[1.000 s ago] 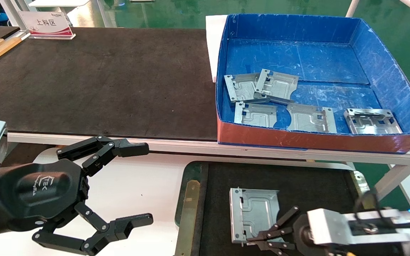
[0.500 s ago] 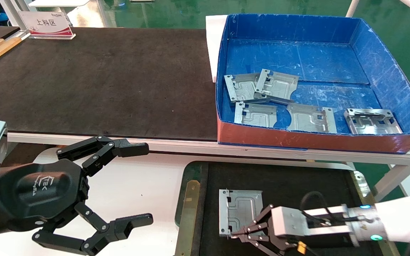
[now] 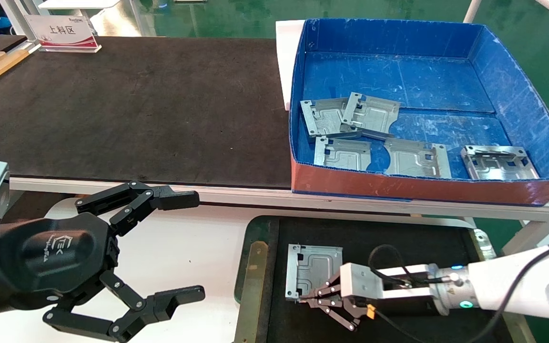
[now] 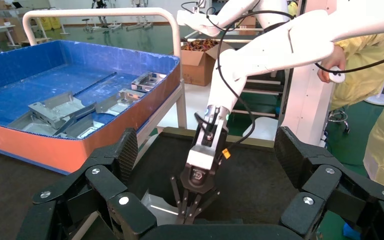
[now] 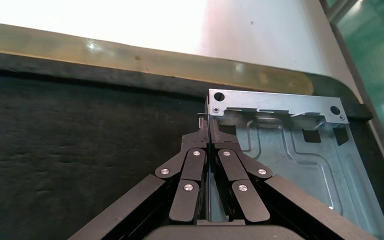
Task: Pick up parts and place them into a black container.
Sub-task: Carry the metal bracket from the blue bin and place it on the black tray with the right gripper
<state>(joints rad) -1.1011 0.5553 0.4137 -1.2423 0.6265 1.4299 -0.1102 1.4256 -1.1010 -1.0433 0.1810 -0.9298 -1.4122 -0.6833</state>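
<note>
While clamped on the near edge of 1 plate, right pincer pressed together, low over the left part of the black tray; plate held above the tray floor, reaching from the pincer toward the brass side strip; 5 more plates partly overlapping in the blue box beyond; left pincer spread wide, parked over the white surface, clearly farther off; likely next: set it down, let go, then back out along the plate's near edge.

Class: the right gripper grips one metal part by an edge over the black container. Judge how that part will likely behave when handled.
The part is probably stiff: its embossed channels and bent tabs show in the right wrist view. It is likely light, since the right gripper holds it by an edge alone. Its smooth metal may slip or swivel in that narrow pinch above the black container.
</note>
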